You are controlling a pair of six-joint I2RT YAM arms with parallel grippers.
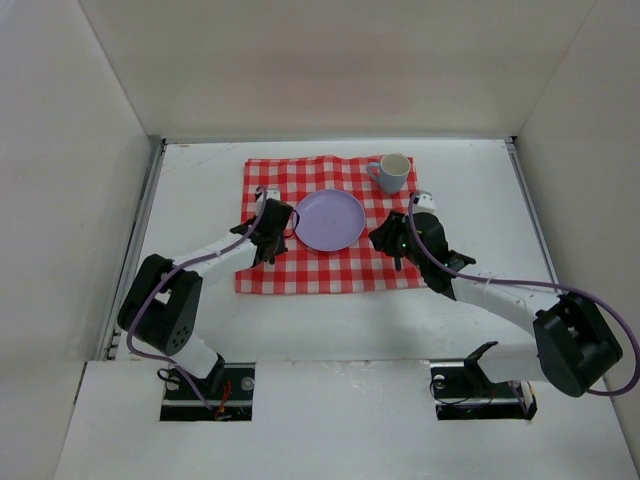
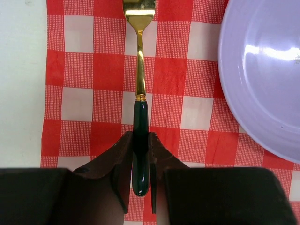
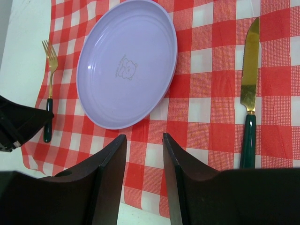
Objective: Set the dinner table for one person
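The dinner table (image 1: 330, 320) is a matte white top with a red-and-white checked cloth (image 1: 300, 272) on it. A lilac plate (image 1: 329, 220) sits in the cloth's middle, and a pale blue mug (image 1: 392, 172) stands at its far right corner. My left gripper (image 2: 140, 140) is shut on the dark green handle of a gold fork (image 2: 140, 70), which lies on the cloth left of the plate (image 2: 262, 70). My right gripper (image 3: 144, 145) is open and empty over the cloth. It sits between the plate (image 3: 126, 65) and a gold knife (image 3: 249, 79) lying to its right.
White wall panels close the table on three sides. Bare white tabletop (image 2: 18, 70) lies left of the cloth and in front of it. The left gripper's body (image 3: 16, 122) shows at the left edge of the right wrist view, by the fork (image 3: 49, 70).
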